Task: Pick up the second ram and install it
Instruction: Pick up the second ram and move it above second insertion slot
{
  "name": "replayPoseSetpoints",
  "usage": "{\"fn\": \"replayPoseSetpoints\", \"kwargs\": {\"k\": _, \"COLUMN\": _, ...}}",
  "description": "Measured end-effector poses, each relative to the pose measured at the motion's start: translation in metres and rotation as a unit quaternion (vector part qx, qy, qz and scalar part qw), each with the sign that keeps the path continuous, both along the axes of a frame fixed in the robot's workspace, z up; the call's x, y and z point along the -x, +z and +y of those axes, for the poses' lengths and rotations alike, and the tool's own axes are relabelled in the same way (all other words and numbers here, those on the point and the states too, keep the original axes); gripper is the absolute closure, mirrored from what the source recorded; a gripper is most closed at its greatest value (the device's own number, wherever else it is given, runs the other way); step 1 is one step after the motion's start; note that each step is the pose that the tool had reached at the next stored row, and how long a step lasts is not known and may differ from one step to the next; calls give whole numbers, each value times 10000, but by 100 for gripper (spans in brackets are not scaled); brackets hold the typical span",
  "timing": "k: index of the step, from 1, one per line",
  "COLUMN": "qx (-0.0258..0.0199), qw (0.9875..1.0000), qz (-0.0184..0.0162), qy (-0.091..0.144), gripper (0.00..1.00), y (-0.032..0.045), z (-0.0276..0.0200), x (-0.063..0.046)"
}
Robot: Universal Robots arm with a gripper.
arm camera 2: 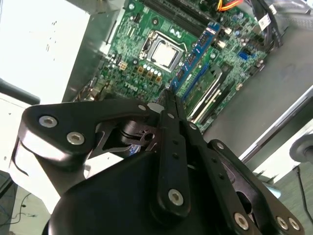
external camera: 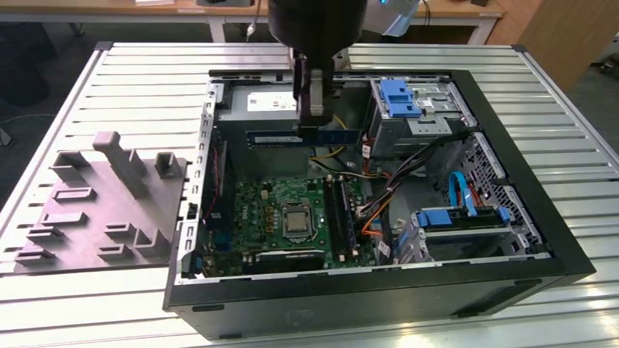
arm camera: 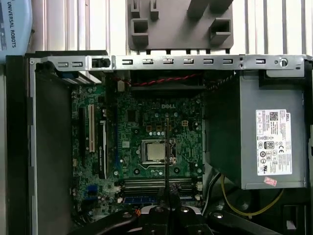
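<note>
Jaws clenched on the second ram [external camera: 275, 138], a long, thin, flat blue-green circuit-board stick. The black linkage-fingered gripper [external camera: 315, 129] pinches it near mid-length, so the stick is level with both ends jutting past the fingers. In the exterior view the stick hangs in the air over the open case, across the lower front of the grey metal power-supply box [external camera: 254, 104]; it is not in any slot. In the second wrist view the gripper [arm camera 2: 168, 95] closes to a point and the ram [arm camera 2: 198, 49] runs away from it, its blue face showing. In the first wrist view the gripper [arm camera: 167, 196] holds the ram [arm camera: 167, 147] edge-on, a thin dark line across the green motherboard [arm camera: 146, 122] beside the silver square processor socket [arm camera: 154, 151]. The long black memory slots [arm camera: 156, 183] lie just under the fingertips, crosswise to the stick. One row shows a blue strip [arm camera: 139, 199]; I cannot tell whether a stick is seated there. The black tower case [external camera: 387, 290] lies on its side with its panel off on a slatted aluminium table [external camera: 145, 80]. Blue plastic drive brackets [external camera: 399, 98] sit at the exterior view's right. A purple-grey moulded fixture plate [external camera: 97, 210] lies just beside the case at the exterior view's left.
</note>
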State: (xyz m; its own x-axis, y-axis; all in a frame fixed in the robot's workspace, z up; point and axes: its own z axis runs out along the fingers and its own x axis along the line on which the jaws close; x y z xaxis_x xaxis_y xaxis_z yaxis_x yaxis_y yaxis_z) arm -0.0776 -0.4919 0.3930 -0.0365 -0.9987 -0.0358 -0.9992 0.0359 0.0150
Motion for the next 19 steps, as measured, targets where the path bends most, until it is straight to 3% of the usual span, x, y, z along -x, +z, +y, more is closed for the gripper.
{"fn": "replayPoseSetpoints", "kwargs": {"k": 5, "qx": 0, "qw": 10000, "qz": 0, "qy": 0, "gripper": 89, "y": -77, "z": 1, "x": -49}}
{"fn": "replayPoseSetpoints", "kwargs": {"k": 12, "qx": -1, "qw": 10000, "qz": 0, "qy": 0, "gripper": 89, "y": -90, "z": 1, "x": -53}}
{"fn": "replayPoseSetpoints", "kwargs": {"k": 19, "qx": 1, "qw": 10000, "qz": 0, "qy": 0, "gripper": 89, "y": -210, "z": 1, "x": -53}}
